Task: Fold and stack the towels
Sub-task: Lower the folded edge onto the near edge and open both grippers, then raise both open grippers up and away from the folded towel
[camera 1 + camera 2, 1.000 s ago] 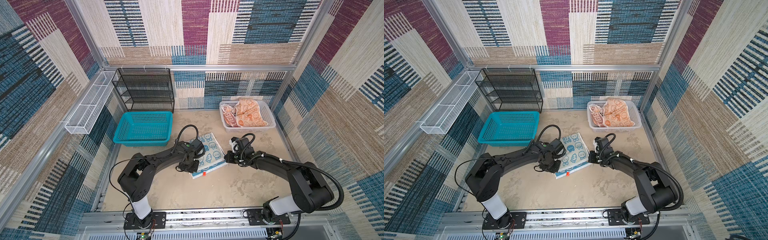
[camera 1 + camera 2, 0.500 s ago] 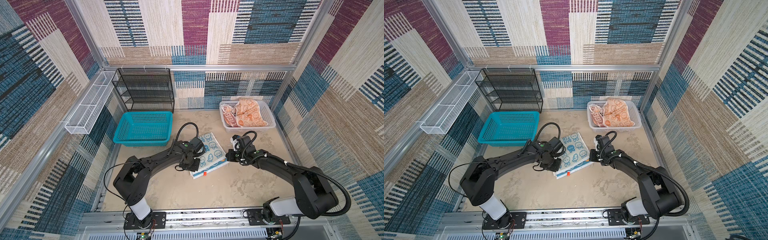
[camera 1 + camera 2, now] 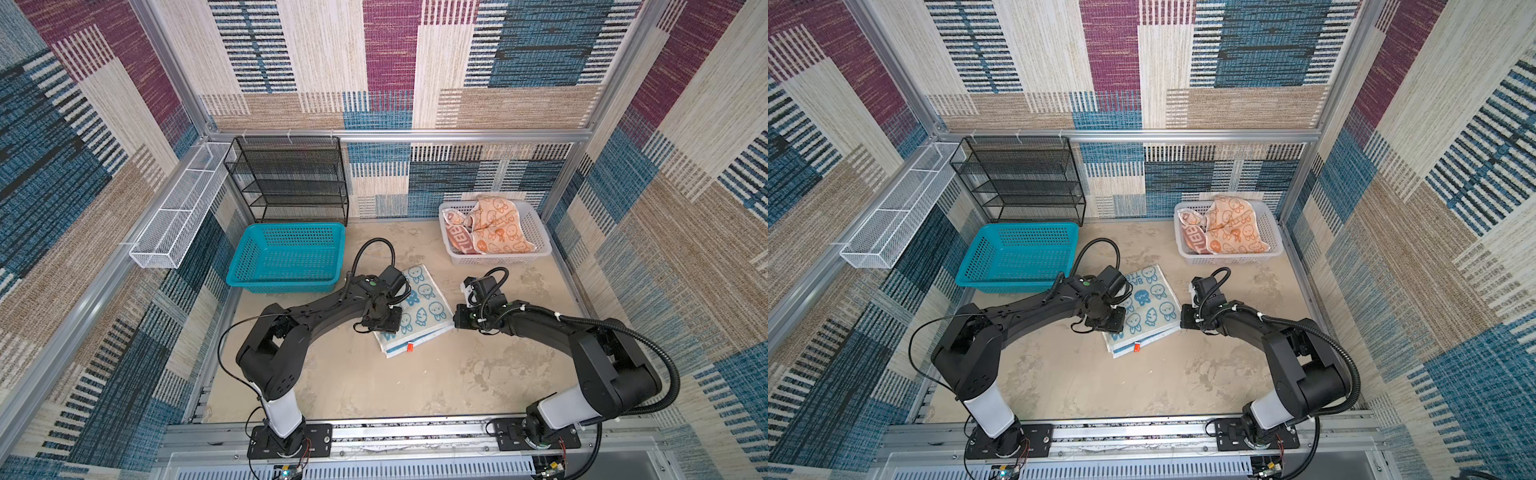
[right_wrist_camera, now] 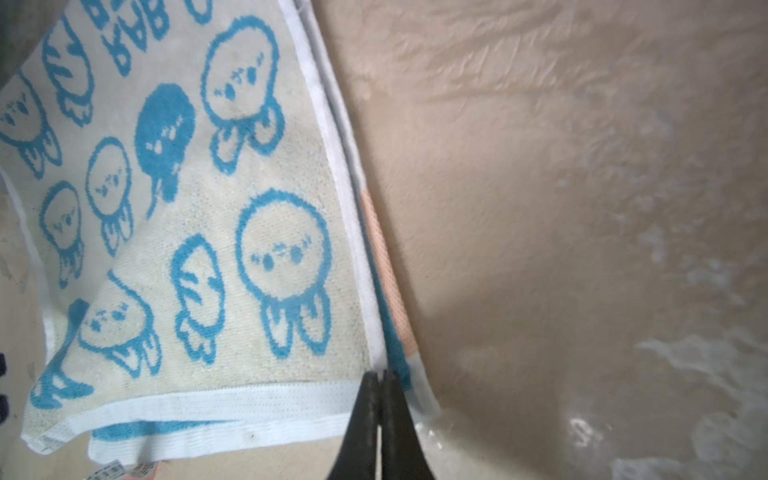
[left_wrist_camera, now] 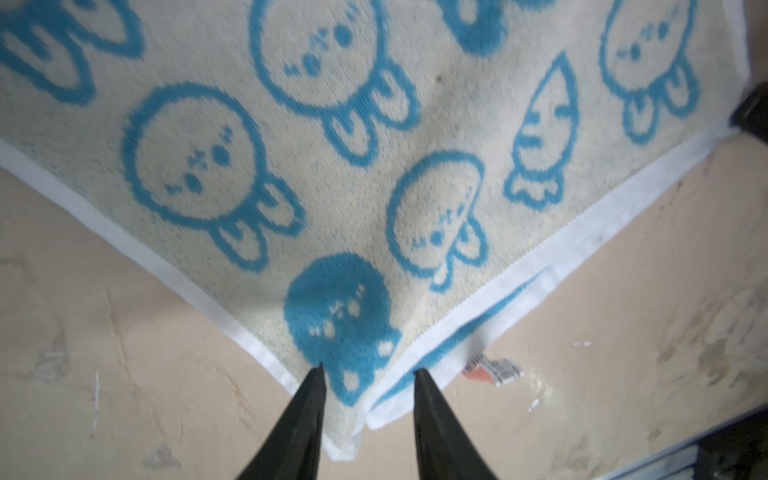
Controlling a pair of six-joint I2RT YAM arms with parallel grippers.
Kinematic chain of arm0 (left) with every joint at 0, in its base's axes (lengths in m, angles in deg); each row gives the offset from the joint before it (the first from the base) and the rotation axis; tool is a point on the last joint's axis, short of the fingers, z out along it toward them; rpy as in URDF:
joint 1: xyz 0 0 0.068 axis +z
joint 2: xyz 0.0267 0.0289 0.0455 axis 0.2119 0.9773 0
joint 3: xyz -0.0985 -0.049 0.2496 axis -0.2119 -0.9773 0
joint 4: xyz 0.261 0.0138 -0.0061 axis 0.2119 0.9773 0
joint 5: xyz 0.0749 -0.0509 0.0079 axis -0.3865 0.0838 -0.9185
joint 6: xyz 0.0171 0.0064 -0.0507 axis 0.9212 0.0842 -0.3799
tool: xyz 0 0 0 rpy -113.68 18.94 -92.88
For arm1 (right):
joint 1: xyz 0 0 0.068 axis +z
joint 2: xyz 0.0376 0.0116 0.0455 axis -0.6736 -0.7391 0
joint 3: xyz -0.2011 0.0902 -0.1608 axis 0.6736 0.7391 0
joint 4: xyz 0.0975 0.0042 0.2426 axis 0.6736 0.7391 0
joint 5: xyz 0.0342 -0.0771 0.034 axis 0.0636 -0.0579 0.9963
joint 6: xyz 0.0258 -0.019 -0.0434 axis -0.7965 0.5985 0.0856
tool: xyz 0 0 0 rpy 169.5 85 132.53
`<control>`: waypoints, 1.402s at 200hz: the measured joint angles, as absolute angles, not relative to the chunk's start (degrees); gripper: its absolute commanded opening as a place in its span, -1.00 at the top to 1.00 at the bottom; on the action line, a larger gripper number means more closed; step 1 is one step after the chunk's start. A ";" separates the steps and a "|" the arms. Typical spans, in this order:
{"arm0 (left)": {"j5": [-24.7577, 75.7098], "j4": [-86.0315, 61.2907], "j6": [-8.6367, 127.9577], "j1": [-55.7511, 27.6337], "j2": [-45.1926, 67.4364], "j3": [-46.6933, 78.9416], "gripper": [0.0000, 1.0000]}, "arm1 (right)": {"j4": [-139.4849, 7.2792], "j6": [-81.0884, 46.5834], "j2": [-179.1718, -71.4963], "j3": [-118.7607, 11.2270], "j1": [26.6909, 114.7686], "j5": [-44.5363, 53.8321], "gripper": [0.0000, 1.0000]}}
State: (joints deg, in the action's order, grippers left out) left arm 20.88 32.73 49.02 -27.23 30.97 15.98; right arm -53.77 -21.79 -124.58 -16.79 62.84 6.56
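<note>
Towels in this cell number three. The blue-rabbit towel (image 3: 422,307) lies folded flat on the table (image 3: 374,386), between the two arms. Its white hems are stacked slightly offset along the near edge, and a small red label (image 5: 490,368) protrudes from beneath. The orange towel (image 3: 496,226) and the lettered towel (image 3: 457,240) lie crumpled together in the white basket (image 3: 498,261) at the far right. A teal basket (image 3: 286,286) stands near the folded towel on the left.

Left pincer (image 5: 368,368): the jaws stand partly apart and straddle the near corner of the folded towel. Nothing is clamped.

Right pincer (image 4: 379,374): the jaws are closed, with the tips at the adjacent corner, at the other end of the same hemmed edge. The wrist view does not confirm whether a hem layer is caught between them.

Handling notes:
- Terry cloth is likely light, soft and limp. It holds no shape when lifted.
- Folded layers probably slide on one another, so a lift by one corner would likely open the fold.
- Take hold at the hemmed corners, where the weave looks denser, with one pincer per corner on a shared edge.
- For the crumpled pair, pick a free corner or edge, draw the cloth out of the basket, and spread it flat before folding.
</note>
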 measured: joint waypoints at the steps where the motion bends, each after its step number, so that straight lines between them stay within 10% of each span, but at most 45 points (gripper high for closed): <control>1: 20.88 32.71 49.02 -27.14 31.04 16.04 0.22 | -53.79 -21.79 -124.62 -16.74 62.84 6.56 1.00; 280: 22.24 36.27 54.53 -17.75 48.96 41.75 -0.38 | -51.67 -22.62 -118.11 -22.05 60.30 9.99 1.00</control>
State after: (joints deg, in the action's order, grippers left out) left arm 22.24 36.27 54.53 -17.75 48.96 41.75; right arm -51.67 -22.62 -118.11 -22.05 60.30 9.99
